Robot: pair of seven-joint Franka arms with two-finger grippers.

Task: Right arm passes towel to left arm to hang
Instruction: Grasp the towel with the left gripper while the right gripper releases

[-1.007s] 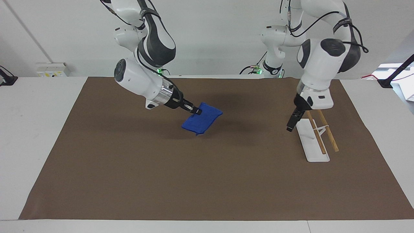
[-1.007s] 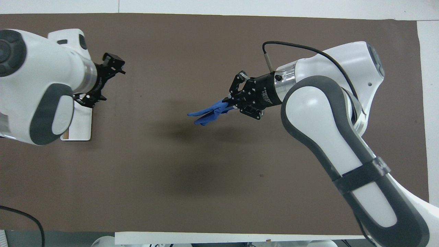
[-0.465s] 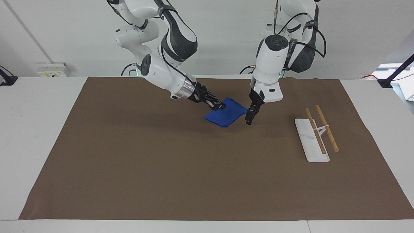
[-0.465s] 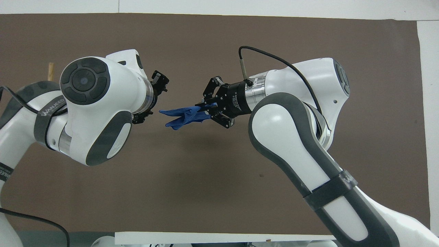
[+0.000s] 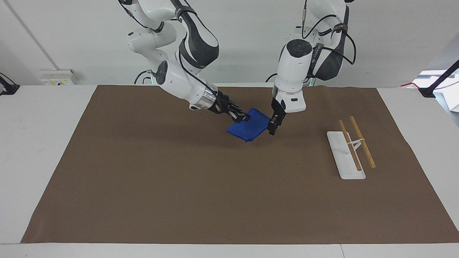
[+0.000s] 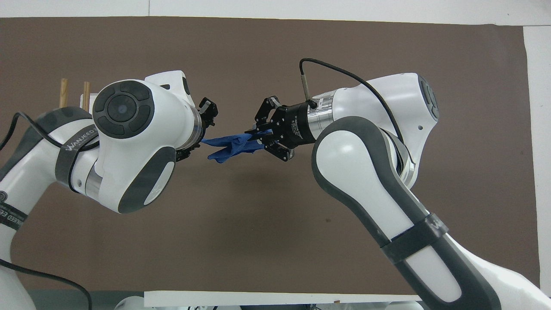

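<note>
Frame centre, above the bench (image 5: 143,200): right claw (image 5: 245,117) clenched on the towel (image 5: 251,129). Left claw (image 5: 273,127) at its free edge, grip state can't tell. Left should clamp firmly w/ deep bite before right lets go.

Right gripper (image 5: 244,117) clamps the towel (image 5: 250,129) aloft; left gripper (image 5: 272,128) at its edge — over the mat (image 5: 179,179).
</note>
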